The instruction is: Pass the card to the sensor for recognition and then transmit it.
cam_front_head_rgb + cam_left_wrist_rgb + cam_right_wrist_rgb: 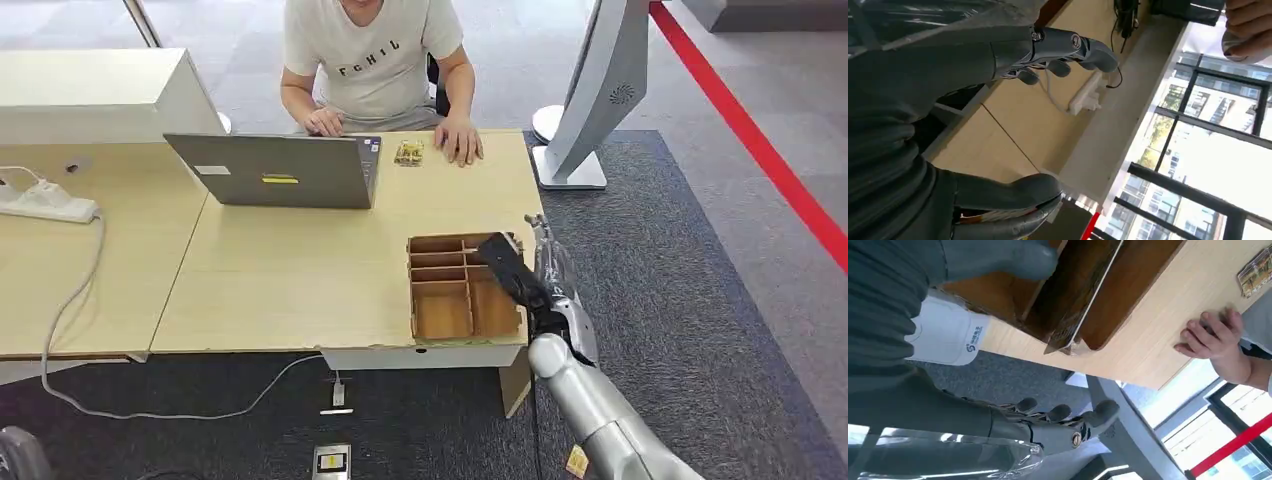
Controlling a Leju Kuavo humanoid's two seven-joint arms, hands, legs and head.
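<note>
Right hand (530, 275) reaches in over the near right edge of the compartmented wooden box (412, 290), its dark thumb above the compartments and its other fingers (1063, 415) spread apart outside the box's right wall. A white card (948, 335) with a small blue logo lies against the palm just beside the box; whether the hand grips it I cannot tell. The box sits on the near right corner of the wooden table (290, 270). Left hand (923, 75) is released, fingers apart and holding nothing. Beyond the box and to its left stands an open laptop (280, 172), with a small packet (408, 152) just past it. Farther still sits a person (375, 60), one hand (460, 140) flat on the table. Right of the box, off the table, rises a grey-white stand (600, 90).
</note>
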